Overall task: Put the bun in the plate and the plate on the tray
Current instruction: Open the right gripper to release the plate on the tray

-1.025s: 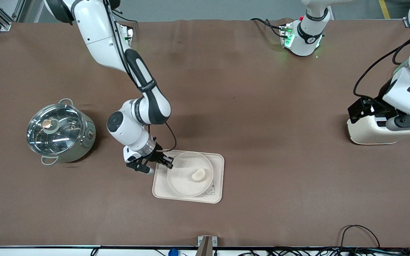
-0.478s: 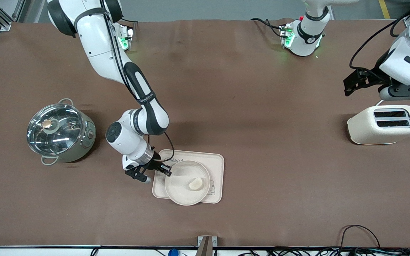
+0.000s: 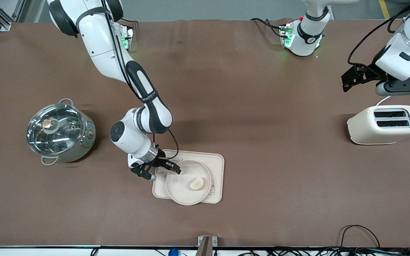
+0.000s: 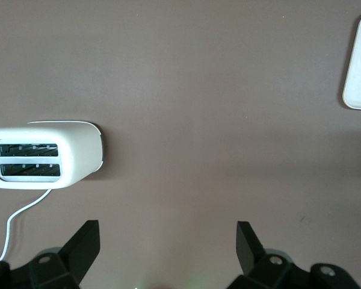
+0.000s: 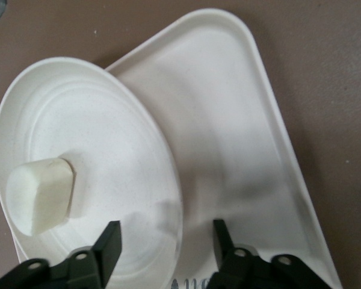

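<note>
pot (image 3: 59,132) sits toward the right arm's end. right gripper (image 3: 167,169) hangs spread over the plate (image 3: 180,190) rim; bun (image 3: 196,184) lies in the plate, on the tray (image 3: 216,167). left gripper (image 4: 165,241) waits spread near the toaster (image 3: 385,125).

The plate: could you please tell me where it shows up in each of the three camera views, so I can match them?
Front view: the plate lies on the tray, holding the bun, under the right gripper.
Left wrist view: not in it; only a corner of the tray shows at the edge.
Right wrist view: the plate fills the left half, its rim between the open fingers.
Shared landmark: the tray.
</note>
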Available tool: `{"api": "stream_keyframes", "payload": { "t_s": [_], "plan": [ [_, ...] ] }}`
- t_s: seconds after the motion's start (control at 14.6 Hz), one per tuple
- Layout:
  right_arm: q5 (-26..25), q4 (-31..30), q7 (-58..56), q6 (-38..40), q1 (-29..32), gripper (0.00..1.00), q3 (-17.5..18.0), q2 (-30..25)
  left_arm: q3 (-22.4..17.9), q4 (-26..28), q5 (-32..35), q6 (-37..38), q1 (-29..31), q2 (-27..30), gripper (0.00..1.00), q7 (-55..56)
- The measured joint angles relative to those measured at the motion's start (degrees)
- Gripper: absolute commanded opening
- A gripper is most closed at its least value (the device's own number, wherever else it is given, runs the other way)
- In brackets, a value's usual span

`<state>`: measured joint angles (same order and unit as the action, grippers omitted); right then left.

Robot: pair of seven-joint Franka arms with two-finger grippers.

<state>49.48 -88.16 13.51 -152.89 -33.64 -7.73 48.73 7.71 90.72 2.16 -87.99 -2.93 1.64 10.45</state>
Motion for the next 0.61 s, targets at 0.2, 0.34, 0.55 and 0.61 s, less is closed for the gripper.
{"api": "stream_keyframes", "payload": {
  "t_s": [0.2,0.34,0.55,0.61],
  "plan": [
    [0.04,0.02,0.08,0.38,-0.08,0.98,0.01,-0.48,-0.01,0.11,0.00,0.00,0.02,-0.04,1.00,0.00],
    [0.15,0.18,1.79,0.38,-0.01,0.99,-0.14,-1.81,-0.04,0.15,0.00,0.00,0.03,-0.09,1.00,0.00],
    [0.15,0.33,3.35,4.60,0.52,1.00,-0.98,-5.84,-0.11,0.23,0.00,0.00,0.07,-0.15,1.00,0.00],
    [0.15,0.42,3.46,6.85,0.75,1.00,-1.49,-7.69,-0.13,0.24,0.00,0.00,0.08,-0.15,1.00,0.00]
  ]
}}
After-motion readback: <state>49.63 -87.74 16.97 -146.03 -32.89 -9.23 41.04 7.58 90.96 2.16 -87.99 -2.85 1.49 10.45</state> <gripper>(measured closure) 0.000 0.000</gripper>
